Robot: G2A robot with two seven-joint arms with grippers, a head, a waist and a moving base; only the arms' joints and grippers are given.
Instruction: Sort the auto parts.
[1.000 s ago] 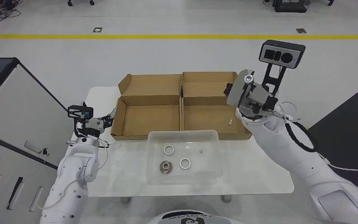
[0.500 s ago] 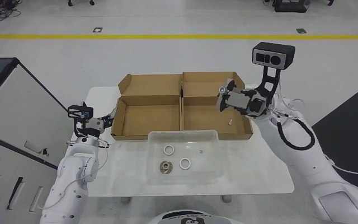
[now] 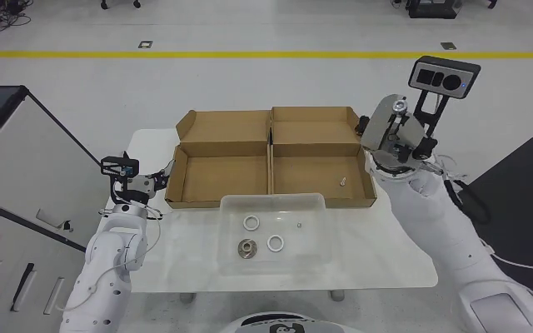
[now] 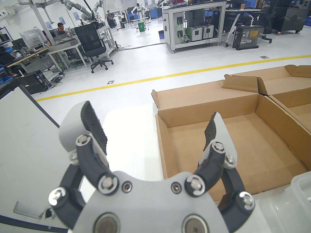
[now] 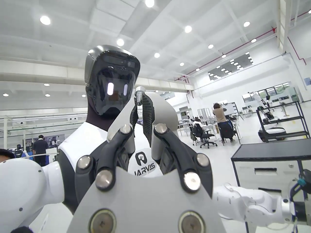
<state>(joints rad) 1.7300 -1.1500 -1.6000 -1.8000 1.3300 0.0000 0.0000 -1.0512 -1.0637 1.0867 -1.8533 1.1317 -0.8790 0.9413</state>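
My right gripper (image 5: 139, 104) is raised beside the right end of the table and points upward. It is shut on a small silver bolt (image 5: 139, 96), whose head sticks out past the fingertips; the same bolt (image 3: 400, 102) is visible from above. The clear bin (image 3: 229, 250) holds two white rings (image 3: 251, 222) (image 3: 276, 243), a metal flanged part (image 3: 246, 247) and a tiny screw (image 3: 300, 222). Another bolt (image 3: 341, 179) lies in the right cardboard box (image 3: 364, 185). My left gripper (image 4: 150, 115) stands open and empty at the outer left side of the left cardboard box (image 4: 243, 151).
The two open cardboard boxes sit side by side at the back of the white table (image 3: 383, 250), with the bin in front of them. A grey panel (image 3: 42, 158) stands to the left of the table. Bare table lies right of the bin.
The right arm dipped over the right box half a second ago, then swung up and to the right, turning its gripper upward with the bolt. The left arm has stayed still.
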